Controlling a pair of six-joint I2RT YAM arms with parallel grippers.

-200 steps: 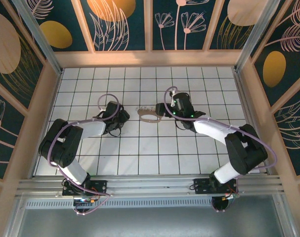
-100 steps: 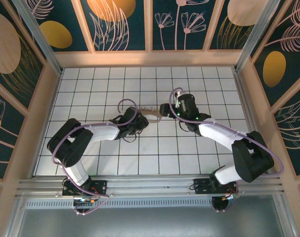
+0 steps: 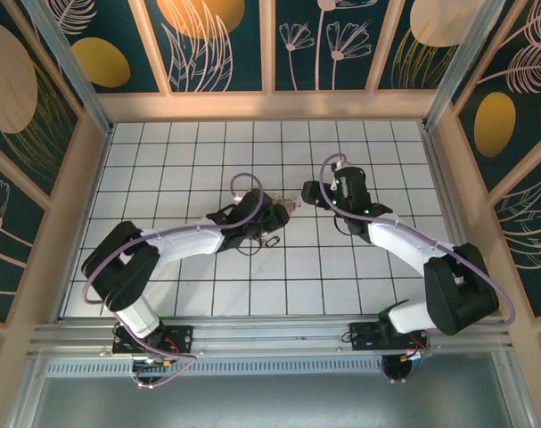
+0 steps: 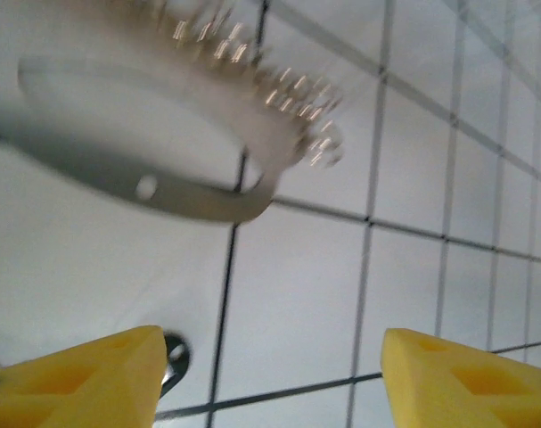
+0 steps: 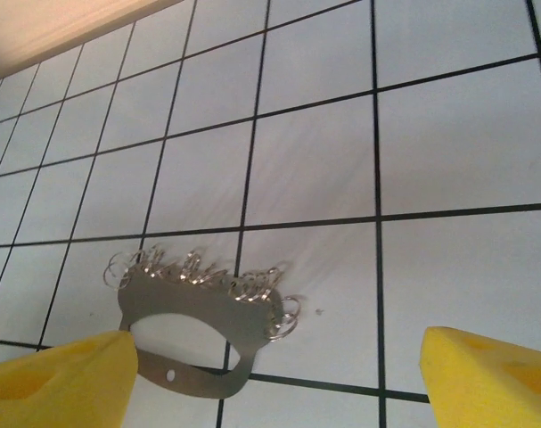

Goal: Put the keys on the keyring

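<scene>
The keyring (image 5: 199, 308) is a flat silvery metal plate with a handle-like opening and several small wire rings along its top edge. It lies flat on the white tiles, blurred in the left wrist view (image 4: 190, 201). My left gripper (image 4: 274, 383) is open just short of it, yellow fingertips (image 4: 74, 379) wide apart over bare tile. A small dark round piece (image 4: 175, 359), perhaps a key's head, lies beside the left fingertip. My right gripper (image 5: 274, 383) is open too, facing the keyring from the other side. In the top view both grippers (image 3: 272, 214) (image 3: 307, 193) flank the keyring (image 3: 288, 207).
The floor is white tile with dark grout (image 3: 359, 267). Wooden walls (image 3: 270, 105) close it in at the back and sides. Both arms reach in toward the middle, their cables looping above them.
The left arm has swung to the right, up to the keyring. The right gripper has drawn back to the right, away from the keyring.
</scene>
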